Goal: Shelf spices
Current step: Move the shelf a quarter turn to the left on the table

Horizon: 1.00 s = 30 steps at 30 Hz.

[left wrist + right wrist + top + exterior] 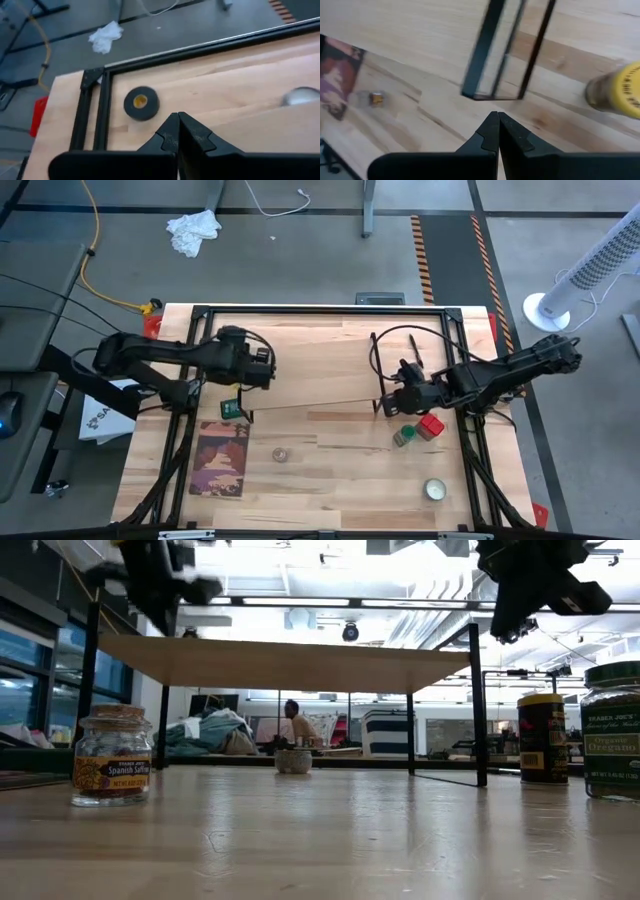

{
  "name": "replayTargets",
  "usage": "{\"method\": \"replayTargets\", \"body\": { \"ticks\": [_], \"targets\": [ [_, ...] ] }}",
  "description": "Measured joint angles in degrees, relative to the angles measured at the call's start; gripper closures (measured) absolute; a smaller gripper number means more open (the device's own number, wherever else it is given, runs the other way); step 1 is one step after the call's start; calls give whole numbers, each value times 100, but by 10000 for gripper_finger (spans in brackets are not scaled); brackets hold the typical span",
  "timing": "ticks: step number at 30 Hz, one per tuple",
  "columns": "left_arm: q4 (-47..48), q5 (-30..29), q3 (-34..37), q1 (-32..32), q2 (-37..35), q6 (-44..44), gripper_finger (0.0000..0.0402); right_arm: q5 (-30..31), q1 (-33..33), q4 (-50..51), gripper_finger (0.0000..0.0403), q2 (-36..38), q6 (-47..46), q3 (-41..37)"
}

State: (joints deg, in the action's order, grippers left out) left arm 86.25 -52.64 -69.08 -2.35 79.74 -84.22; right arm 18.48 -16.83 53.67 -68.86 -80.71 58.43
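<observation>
I am looking at the tabletop (330, 490) first, then the shelf (310, 370), whose board is carrying no spices. The right end effector (385, 405) is hovering fingers pressed together, empty, by the shelf's right legs. The left end effector (272, 368) is also pinched closed and empty above the board. I am judging the yellow-lidded jar (619, 91) nearest: open wide, descend straight, grip below the lid. The green-lidded jar (404, 437) and red-topped one (431, 425) are waiting just beside.

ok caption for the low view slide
Saffron jar, yellow-lidded jar and oregano jar stand on the table by the shelf.
</observation>
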Motion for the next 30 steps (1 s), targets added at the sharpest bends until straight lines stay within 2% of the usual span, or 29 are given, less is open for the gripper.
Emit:
{"method": "replayTargets", "body": {
  "ticks": [4, 9, 14, 22, 30],
  "targets": [
    [368, 17, -479, -309, -156, 413, 402, -174, 1, 196, 403, 5, 230, 0],
    [378, 1186, -379, -507, -241, 518, 402, -241, 8, 222, 403, 5, 316, 0],
    [382, 1741, 132, -884, -149, -481, 402, -241, 8, 223, 403, 2, 275, 0],
    [378, 2297, 879, -1466, -137, -2203, 402, -245, 8, 221, 403, 3, 269, 0],
    [370, 1919, 1183, -1512, -139, -2794, 402, -109, 199, 222, 403, -38, 274, 0]
  ]
}}
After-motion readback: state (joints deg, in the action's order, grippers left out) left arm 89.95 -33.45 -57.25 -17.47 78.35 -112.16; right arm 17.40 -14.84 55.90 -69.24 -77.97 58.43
